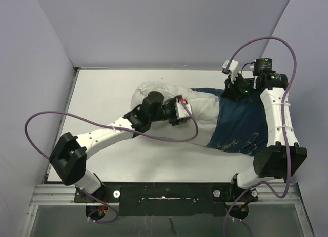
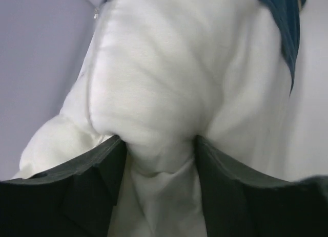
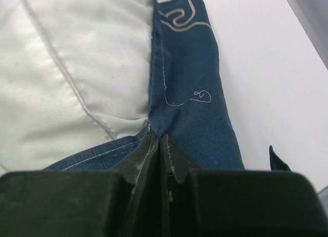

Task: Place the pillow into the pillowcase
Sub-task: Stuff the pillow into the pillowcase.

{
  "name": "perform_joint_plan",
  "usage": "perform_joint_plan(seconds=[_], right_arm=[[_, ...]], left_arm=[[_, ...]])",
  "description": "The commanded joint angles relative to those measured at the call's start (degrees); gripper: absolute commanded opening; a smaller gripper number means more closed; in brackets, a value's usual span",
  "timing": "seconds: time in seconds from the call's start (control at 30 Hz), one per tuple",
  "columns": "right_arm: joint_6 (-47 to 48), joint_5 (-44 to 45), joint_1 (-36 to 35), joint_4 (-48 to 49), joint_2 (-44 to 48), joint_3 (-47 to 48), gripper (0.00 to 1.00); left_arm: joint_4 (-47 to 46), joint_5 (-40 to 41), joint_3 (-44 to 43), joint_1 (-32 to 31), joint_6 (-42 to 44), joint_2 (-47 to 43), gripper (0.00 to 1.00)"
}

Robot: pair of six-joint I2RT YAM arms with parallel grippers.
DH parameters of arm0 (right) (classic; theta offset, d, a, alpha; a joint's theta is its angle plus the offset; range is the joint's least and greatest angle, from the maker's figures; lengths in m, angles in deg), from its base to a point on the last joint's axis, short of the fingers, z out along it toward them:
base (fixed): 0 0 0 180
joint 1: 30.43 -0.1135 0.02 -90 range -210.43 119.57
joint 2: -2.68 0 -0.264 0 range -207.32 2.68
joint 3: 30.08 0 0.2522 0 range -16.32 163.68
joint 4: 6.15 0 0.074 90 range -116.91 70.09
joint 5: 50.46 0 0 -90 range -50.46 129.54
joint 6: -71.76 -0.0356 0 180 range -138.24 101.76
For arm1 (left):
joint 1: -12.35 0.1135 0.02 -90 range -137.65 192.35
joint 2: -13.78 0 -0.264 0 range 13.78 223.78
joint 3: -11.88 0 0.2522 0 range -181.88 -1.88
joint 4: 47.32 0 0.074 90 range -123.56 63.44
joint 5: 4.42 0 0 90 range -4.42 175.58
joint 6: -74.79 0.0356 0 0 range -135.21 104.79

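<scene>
L gripper [image 2: 159, 163] sits over the middle of the pillow [image 1: 204, 120], fingers spread w/ a ridge of stuffing bulging between them; I reckon it's placed to shove the pillow rightward. Pillow lies mid-table [image 1: 110, 88], left end bare, right end already inside the pillowcase [image 1: 246, 122]. R gripper [image 3: 160, 145], far right, is pinched tight on the pillowcase edge, prob. anchoring the opening against that push.
</scene>
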Motion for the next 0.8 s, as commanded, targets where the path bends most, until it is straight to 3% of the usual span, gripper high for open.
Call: perform_joint_plan(seconds=[0.0, 0.1, 0.4, 0.43, 0.57, 0.77], right_arm=[[4.1, -12.9, 0.2, -1.2, 4.7, 1.5, 0.0], [2.4, -16.0, 0.6, 1.3, 6.6, 0.2, 0.0], [-3.7, -20.2, 2.1, 7.1, 8.5, -0.6, 0.0], [-4.5, -20.7, 2.5, 7.6, 8.4, -0.6, 0.0], [-8.2, -22.0, 3.4, 10.4, 8.1, -0.1, 0.0], [-14.1, -24.4, 4.0, 14.0, 7.0, 0.9, 0.0]], left_arm=[[-7.5, -19.4, -7.1, 10.9, -26.5, -4.6, 0.64], [-8.2, -26.0, -12.7, 12.9, -32.4, -2.2, 0.72], [-1.0, -37.9, -26.1, 12.4, -26.1, 7.8, 0.7], [0.4, -39.1, -27.3, 12.1, -24.9, 8.8, 0.68], [8.1, -42.1, -30.9, 11.4, -19.8, 12.6, 0.41], [12.3, -37.5, -27.5, 10.2, -12.8, 14.9, 0.38]])
